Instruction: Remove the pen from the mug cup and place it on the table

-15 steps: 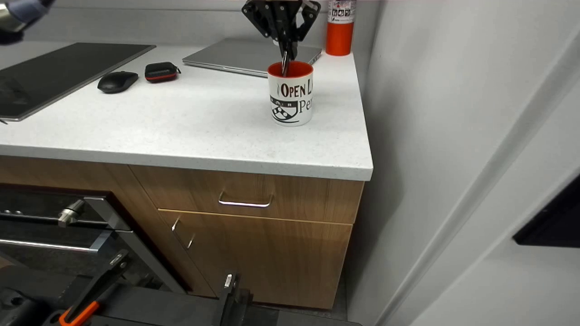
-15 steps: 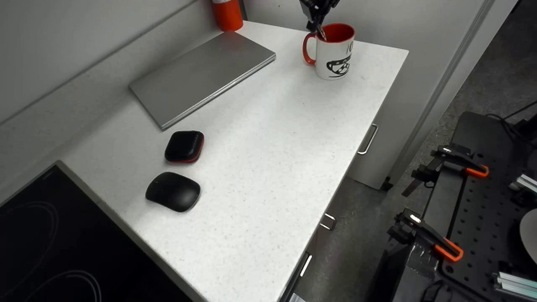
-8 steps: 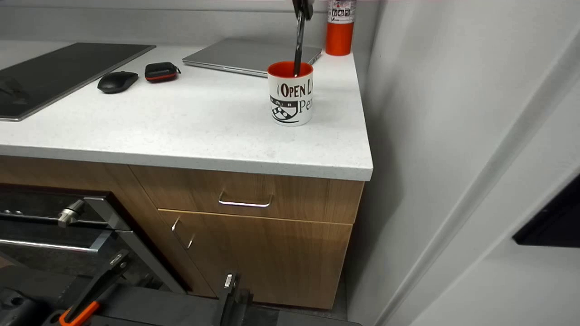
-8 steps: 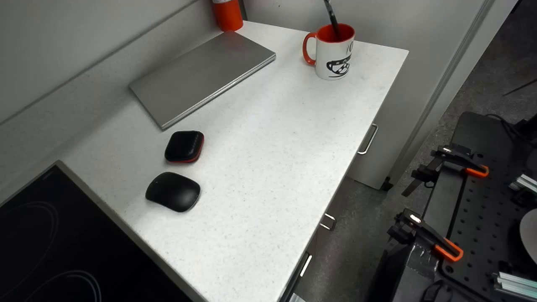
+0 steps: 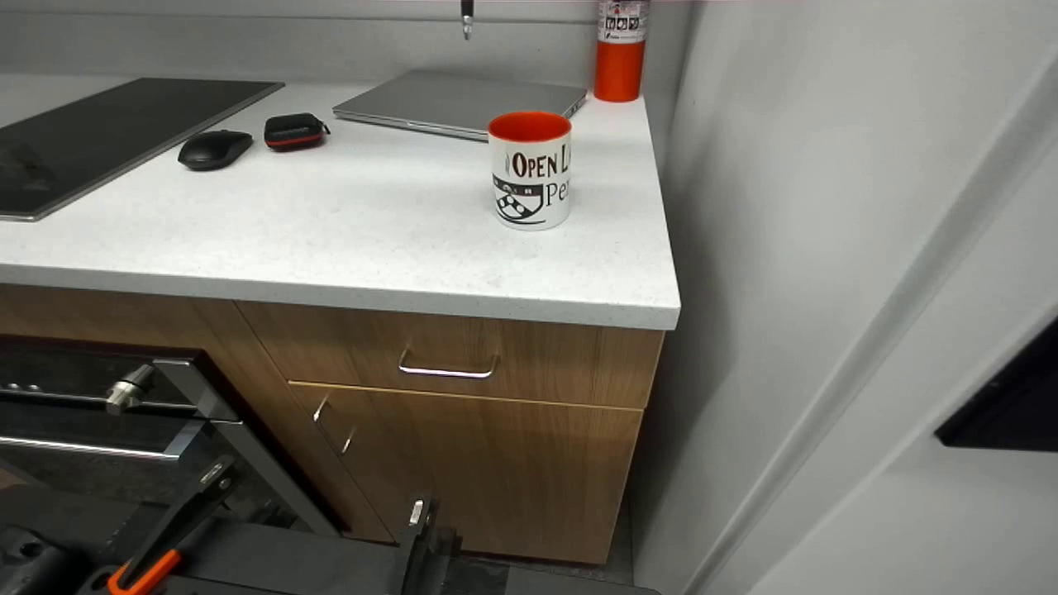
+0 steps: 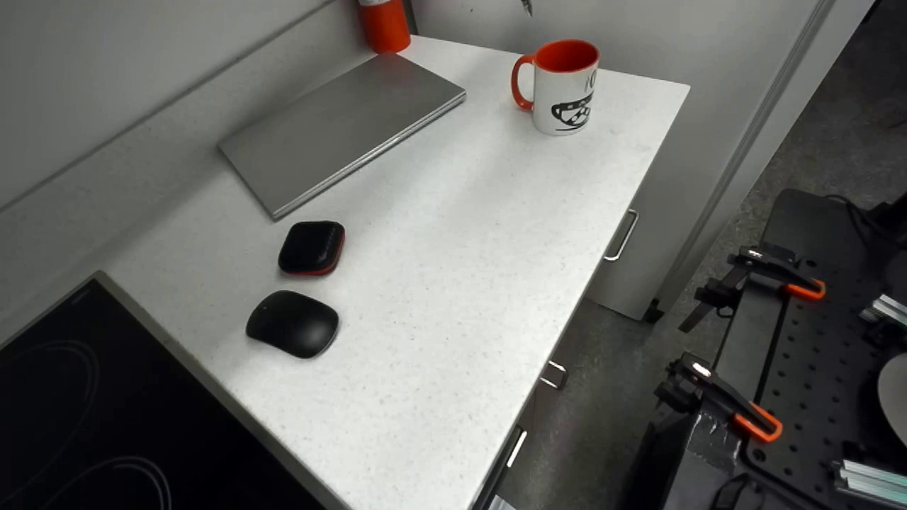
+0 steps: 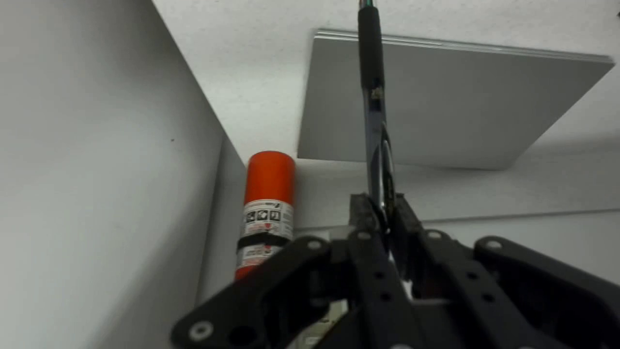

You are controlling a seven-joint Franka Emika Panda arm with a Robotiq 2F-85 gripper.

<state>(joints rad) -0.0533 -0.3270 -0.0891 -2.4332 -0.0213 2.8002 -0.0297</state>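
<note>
Gripper (image 7: 382, 211): pinches pen (image 7: 375, 111), apart from mug cup (image 5: 530, 178)
Laptop (image 5: 455, 99): lies on table (image 5: 372, 215) near cylinder (image 5: 620, 66)
Mouse (image 5: 215, 150): sits beside black case (image 5: 295, 132)

The mug cup (image 5: 531, 183) stands on the table (image 5: 364, 207) — pen (image 5: 467, 18) aloft.

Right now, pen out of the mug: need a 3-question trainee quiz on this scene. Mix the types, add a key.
1. True or false: the pen is inside the mug.

2. Multiple choice: what lies between the computer mouse and the laptop on the countertop?
A) the mug
B) the black case with red trim
C) the cooktop

3. Fill in: the claw holds the pen with its tip pointing ____.

Key: 1. False; the claw holds it clear of the mug. 2. B. 3. Down.
</note>
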